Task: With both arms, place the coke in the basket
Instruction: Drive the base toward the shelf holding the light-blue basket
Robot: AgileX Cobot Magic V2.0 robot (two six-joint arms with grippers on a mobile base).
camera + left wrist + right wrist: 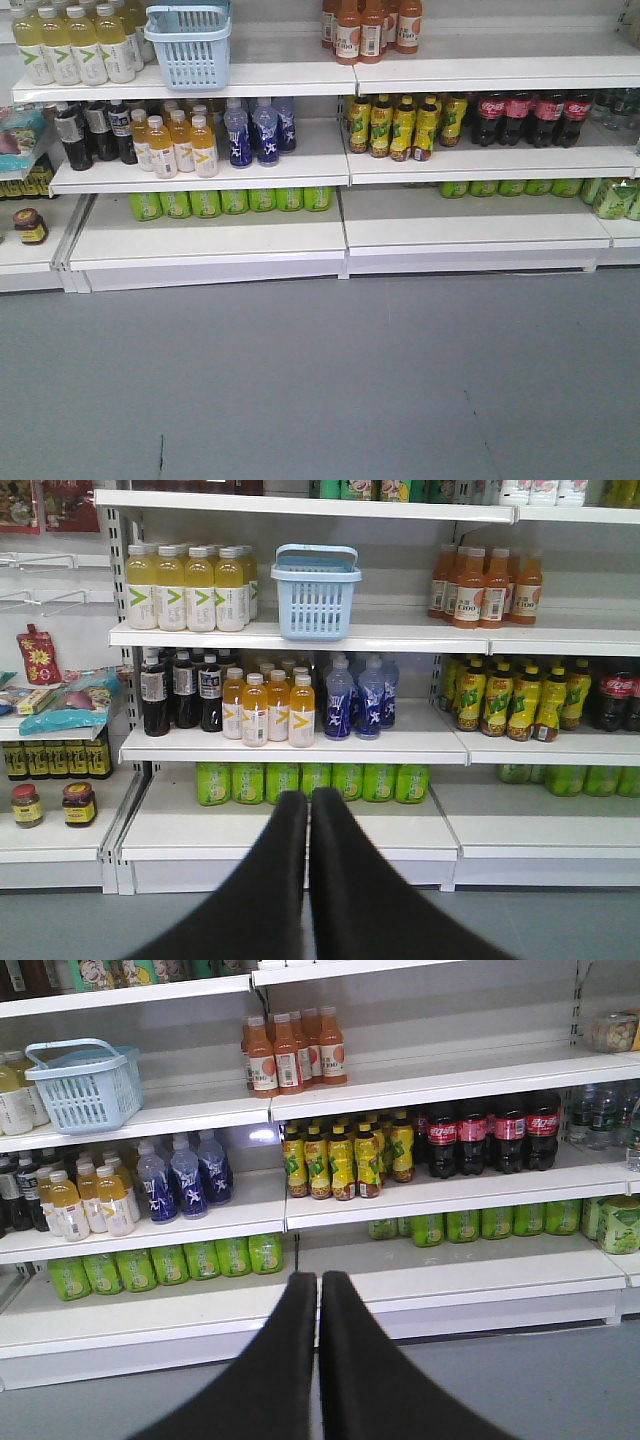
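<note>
White supermarket shelving over a grey floor [320, 380] is the whole backdrop. Honestly, I can pick out the coke in these views. It's a row of dark plastic cola bottles [530, 118] with red labels, on the middle shelf at about 2 o'clock in the front view. The basket [190, 60] is easy to find: light blue, slotted sides, thick rim, thin handles arching over the top. It's upright on an upper shelf at roughly 11 o'clock, just beside some pale yellow drink bottles [75, 45]. Both arms are hanging well back from the shelves. The left gripper [307, 795] has its jaws pressed together with only a hairline slit between them and nothing held, and the right gripper [318, 1278] looks the same. My read is that this is the very start and nothing has been picked up yet. I'd guess the next move means opening those jaws and reaching in, one arm toward the basket and the other toward the coke.
</note>
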